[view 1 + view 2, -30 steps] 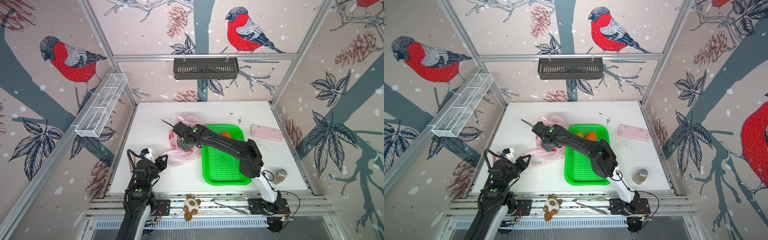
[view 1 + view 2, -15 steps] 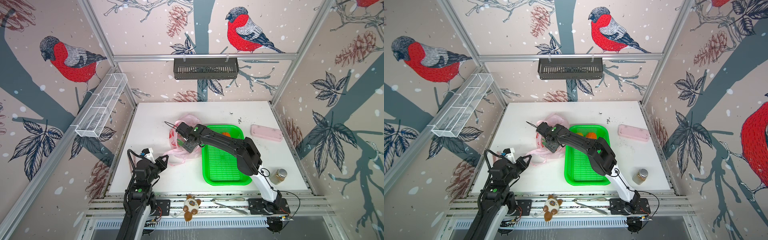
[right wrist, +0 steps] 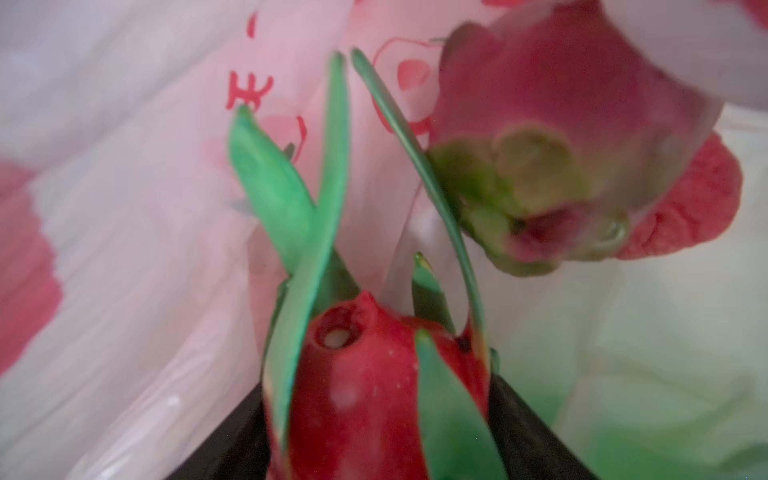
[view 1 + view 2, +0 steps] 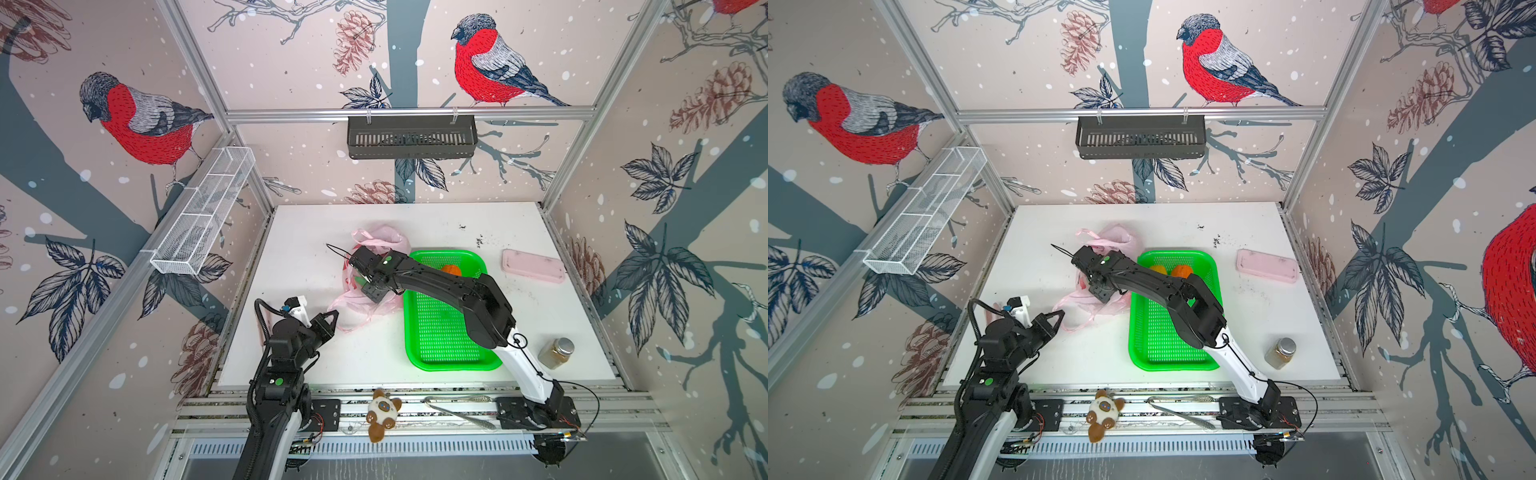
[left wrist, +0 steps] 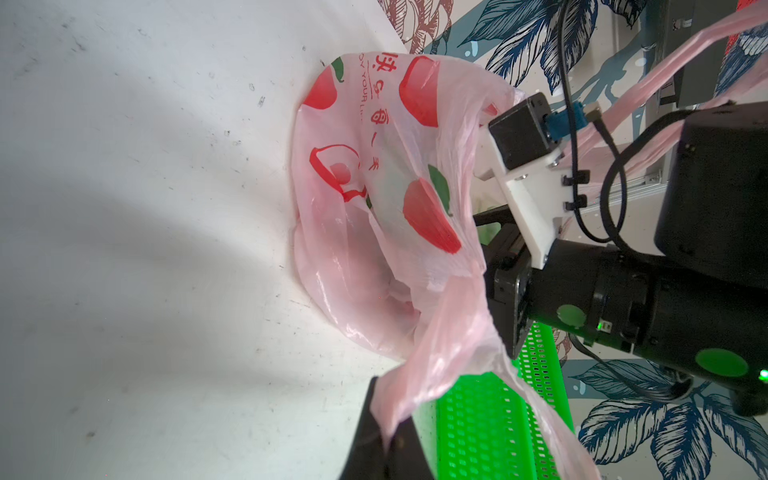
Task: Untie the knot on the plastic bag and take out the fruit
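The pale pink plastic bag (image 4: 365,291) (image 4: 1096,299) lies on the white table, left of the green tray, with its mouth open. The knot is not in view. My left gripper (image 5: 390,436) (image 4: 330,318) is shut on a strip of the bag's edge. My right gripper (image 3: 376,384) reaches into the bag, and its jaws press both sides of a magenta dragon fruit (image 3: 361,395) with green scales. A second dragon fruit (image 3: 561,124) and a small red bumpy ball (image 3: 685,208) lie deeper in the bag. A yellow ball (image 4: 1158,270) and an orange ball (image 4: 1181,271) sit in the tray.
The green tray (image 4: 449,340) is under the right arm (image 4: 457,291). A flat pink case (image 4: 533,266) lies at the right rear and a jar (image 4: 557,353) at the right front. A plush toy (image 4: 384,413) and tongs (image 4: 457,409) rest on the front rail.
My right gripper's jaws have drawn in on the dragon fruit, and its wrist has shifted slightly to the right inside the bag. The left arm has not moved.
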Robot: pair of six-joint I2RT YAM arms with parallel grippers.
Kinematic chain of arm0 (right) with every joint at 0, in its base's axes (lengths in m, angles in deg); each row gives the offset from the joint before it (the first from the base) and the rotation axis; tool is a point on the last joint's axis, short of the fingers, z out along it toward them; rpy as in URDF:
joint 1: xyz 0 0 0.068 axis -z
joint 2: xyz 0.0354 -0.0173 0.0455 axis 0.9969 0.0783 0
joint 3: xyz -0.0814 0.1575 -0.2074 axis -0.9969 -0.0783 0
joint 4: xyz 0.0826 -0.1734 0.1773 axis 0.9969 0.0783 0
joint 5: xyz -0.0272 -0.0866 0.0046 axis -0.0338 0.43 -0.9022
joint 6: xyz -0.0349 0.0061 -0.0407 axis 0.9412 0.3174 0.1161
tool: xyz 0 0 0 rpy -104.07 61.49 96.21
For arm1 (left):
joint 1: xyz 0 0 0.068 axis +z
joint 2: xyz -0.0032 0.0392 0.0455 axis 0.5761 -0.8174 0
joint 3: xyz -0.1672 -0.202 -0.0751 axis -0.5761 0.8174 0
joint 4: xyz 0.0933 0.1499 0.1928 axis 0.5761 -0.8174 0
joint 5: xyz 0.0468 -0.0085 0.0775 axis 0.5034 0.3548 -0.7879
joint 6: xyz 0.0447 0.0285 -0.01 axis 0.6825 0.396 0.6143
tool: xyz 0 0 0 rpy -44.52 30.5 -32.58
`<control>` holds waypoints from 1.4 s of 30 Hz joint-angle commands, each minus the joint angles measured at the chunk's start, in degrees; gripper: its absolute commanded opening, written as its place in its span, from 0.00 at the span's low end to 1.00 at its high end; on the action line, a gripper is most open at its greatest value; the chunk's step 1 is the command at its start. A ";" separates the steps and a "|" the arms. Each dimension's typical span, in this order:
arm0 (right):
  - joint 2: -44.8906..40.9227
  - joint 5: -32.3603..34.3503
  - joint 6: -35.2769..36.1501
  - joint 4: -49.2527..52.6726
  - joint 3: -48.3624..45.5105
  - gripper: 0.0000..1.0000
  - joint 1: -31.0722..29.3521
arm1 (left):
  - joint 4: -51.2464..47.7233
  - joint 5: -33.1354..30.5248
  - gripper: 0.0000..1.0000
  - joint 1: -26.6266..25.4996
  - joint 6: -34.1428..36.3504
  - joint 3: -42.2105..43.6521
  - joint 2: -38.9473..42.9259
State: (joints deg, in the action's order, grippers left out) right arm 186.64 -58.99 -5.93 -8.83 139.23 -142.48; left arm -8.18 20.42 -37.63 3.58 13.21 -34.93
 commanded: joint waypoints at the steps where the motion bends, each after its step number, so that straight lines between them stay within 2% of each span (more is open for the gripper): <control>1: 0.03 -1.08 -0.73 1.99 -0.11 0.54 0.32 | 0.58 0.14 0.00 -0.08 -0.18 -0.60 0.43; 3: -0.88 -0.93 -0.65 1.43 -0.31 0.41 0.46 | 0.55 -0.04 0.00 0.00 -0.16 -0.59 0.49; 5: -1.75 -0.55 -0.73 0.81 -0.36 0.32 0.46 | 0.55 -0.14 0.00 0.03 -0.17 -0.56 0.55; 8: -2.89 -0.08 -0.82 0.02 -0.37 0.24 0.46 | 0.55 -0.44 0.00 -0.08 -0.12 -0.65 0.65; 13: -4.60 0.53 -1.33 -1.73 -0.63 0.16 0.27 | 0.36 -0.83 0.00 0.04 -0.08 -0.62 1.37; 21: -7.66 1.04 -2.21 -5.99 -1.80 0.12 -0.68 | 1.05 -1.08 0.00 -0.06 0.60 -1.69 0.55; 36: -19.19 9.35 -12.96 -28.56 -17.99 0.11 -2.71 | -0.34 -1.29 0.00 -0.01 1.77 -2.91 0.82; 42: -21.13 9.48 -12.99 -32.50 -19.54 0.11 -3.11 | -0.24 -1.85 0.00 -0.02 1.92 -3.85 0.47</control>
State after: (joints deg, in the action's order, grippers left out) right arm 166.60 -51.67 -18.02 -34.73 119.85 -145.17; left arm -9.07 19.72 -37.63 5.07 10.31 -34.31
